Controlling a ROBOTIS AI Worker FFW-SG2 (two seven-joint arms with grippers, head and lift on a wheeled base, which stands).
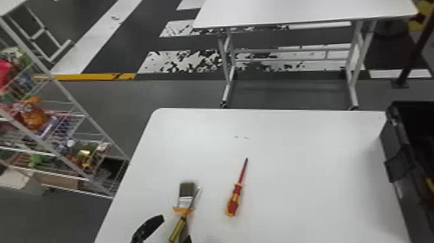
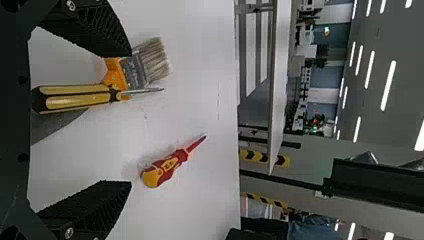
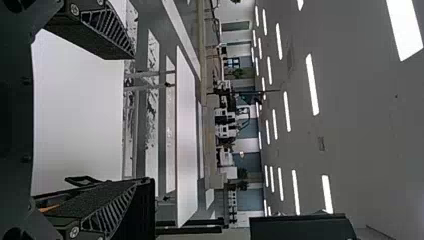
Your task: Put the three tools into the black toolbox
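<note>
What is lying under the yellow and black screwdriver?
Under the front of the screwdriver lies part of the paintbrush, around its orange band. What is directly beneath the yellow and black handle is covered, so I cannot tell.

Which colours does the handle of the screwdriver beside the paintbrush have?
Yellow and black handle; it shows best in the left wrist view.

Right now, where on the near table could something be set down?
Between the red screwdriver and the black toolbox, and along the table's far edge. Crowded: the paintbrush and yellow screwdriver lie together by the left gripper.
</note>
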